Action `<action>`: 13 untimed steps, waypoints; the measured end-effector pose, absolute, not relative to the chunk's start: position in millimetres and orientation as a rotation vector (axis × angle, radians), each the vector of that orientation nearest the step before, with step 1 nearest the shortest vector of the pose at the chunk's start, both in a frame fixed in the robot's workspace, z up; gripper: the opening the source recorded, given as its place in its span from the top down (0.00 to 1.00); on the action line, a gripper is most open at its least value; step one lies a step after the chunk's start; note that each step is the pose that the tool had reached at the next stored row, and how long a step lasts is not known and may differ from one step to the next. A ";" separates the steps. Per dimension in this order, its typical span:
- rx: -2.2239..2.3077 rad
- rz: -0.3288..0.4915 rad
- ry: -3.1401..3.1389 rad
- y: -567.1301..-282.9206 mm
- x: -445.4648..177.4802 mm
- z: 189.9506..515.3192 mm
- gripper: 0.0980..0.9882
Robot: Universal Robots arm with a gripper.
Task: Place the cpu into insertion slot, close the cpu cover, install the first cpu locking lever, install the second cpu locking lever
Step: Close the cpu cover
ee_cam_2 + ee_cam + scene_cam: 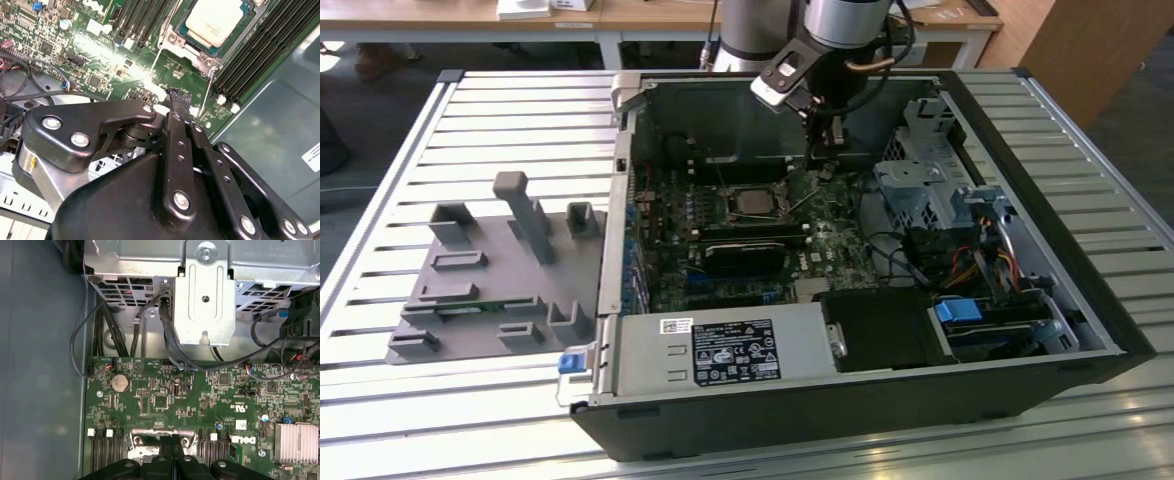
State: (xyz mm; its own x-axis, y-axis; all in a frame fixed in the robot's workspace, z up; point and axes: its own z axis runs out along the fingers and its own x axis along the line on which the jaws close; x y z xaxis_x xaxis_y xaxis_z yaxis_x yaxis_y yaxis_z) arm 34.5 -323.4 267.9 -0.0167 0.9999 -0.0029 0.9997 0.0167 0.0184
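Table of silvery metal slats [480, 110] carries a large black computer case [854, 410], lying open on its side. A green motherboard [834, 235] covers the case floor. My gripper [825, 150], black and two-fingered, hangs inside the case, low over the board and near the insertion slot [728, 203], a small square socket with a silvery rim. My fingers [176, 125] are pressed together with nothing between them, as seen in both wrist views. The cpu cover [199, 54], a thin silvery metal frame with a cut-out middle, lies flat around the chip. The cpu [216, 21], a small flat square with a pale silvery-beige metal top, sits in the slot. A thin silvery wire lever [205, 95] runs from the frame's corner towards my fingertips. Whether it is latched, I cannot tell.
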 end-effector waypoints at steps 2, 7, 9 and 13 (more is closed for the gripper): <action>2.192 0.015 2.229 -323.2 36.7 267.4 0.99; 2.194 0.008 2.232 -321.4 41.4 264.7 0.99; 2.197 0.004 2.234 -320.1 43.9 263.3 0.99; 2.197 0.000 2.236 -318.8 48.8 261.1 0.99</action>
